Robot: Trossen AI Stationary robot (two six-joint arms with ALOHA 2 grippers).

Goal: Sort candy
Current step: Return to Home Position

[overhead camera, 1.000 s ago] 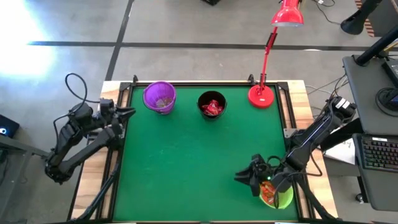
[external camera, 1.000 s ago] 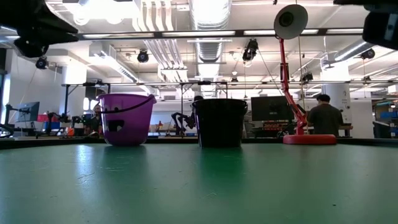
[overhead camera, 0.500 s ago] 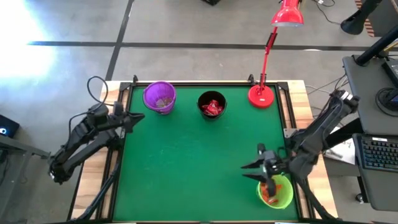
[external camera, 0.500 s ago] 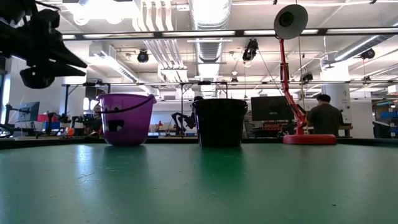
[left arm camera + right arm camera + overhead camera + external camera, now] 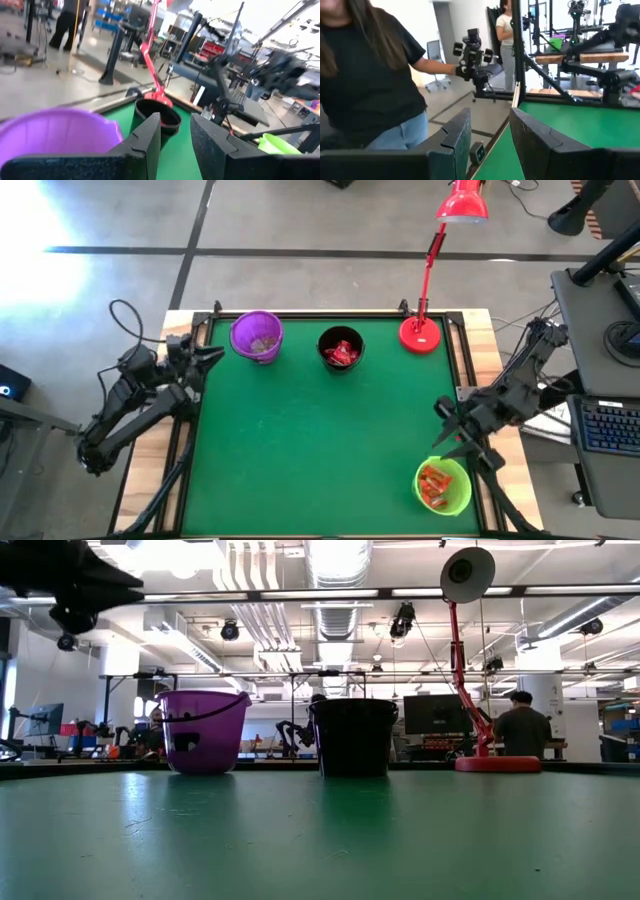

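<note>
All the candy I can see from above is in cups on the green table point(image 5: 300, 440). The red candy point(image 5: 341, 354) fills the black cup point(image 5: 321, 348) at 12 o'clock. The orange-red candy point(image 5: 431, 485) lies in the green cup point(image 5: 459, 499) at 5 o'clock. A few pale pieces point(image 5: 263, 342), too small for me to tell apart, rest in the purple cup point(image 5: 234, 332) at 11 o'clock. My left gripper point(image 5: 212, 360) hangs over the table's edge at about 10 o'clock, near the purple cup but not touching it. Its wrist camera shows the two fingers a narrow gap apart with nothing between them. My right gripper point(image 5: 441, 426) sits at the opposite edge at about 4 o'clock, above the green cup as the overhead camera frames it and apart from it. Its fingers are spread wider and are likewise empty. A red desk lamp point(image 5: 420, 335) stands on its round base at 1 o'clock, beside the black cup, with its head leaning out beyond the far edge. From table height the purple and black cups stand upright side by side. A person point(image 5: 518, 726) stands in the room beyond the lamp's base.
</note>
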